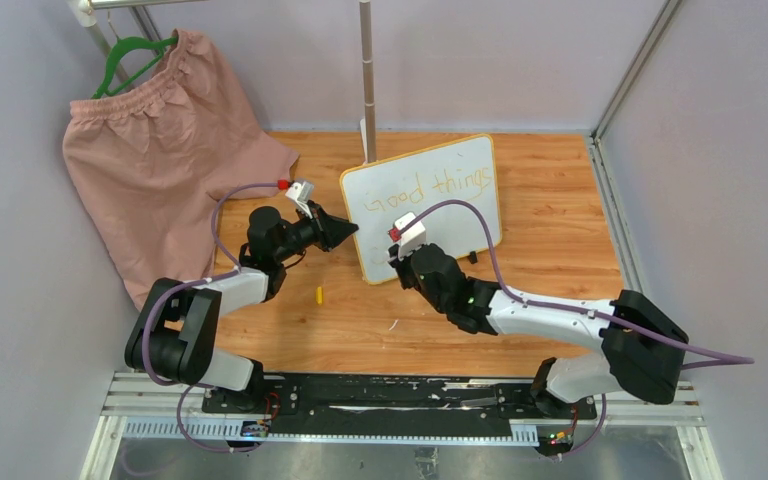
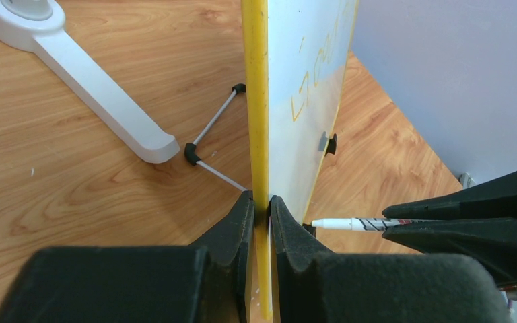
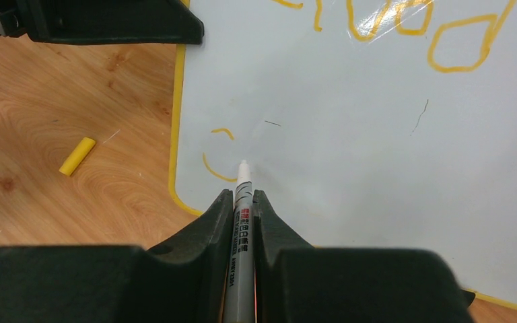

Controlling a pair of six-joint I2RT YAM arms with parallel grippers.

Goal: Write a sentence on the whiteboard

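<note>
one whiteboard (image 2: 306, 101) edge sits inside left hand (image 2: 261, 202).

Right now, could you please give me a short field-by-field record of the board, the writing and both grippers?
whiteboard: propped upright on the wooden table
left gripper: shut on the whiteboard's yellow edge
right gripper: shut on a marker, tip by the board's lower left
sentence: "good things" on top line; curved strokes begun below
loose item: small yellow cylinder on the table, left of the board
background: pink garment on green hanger
</note>
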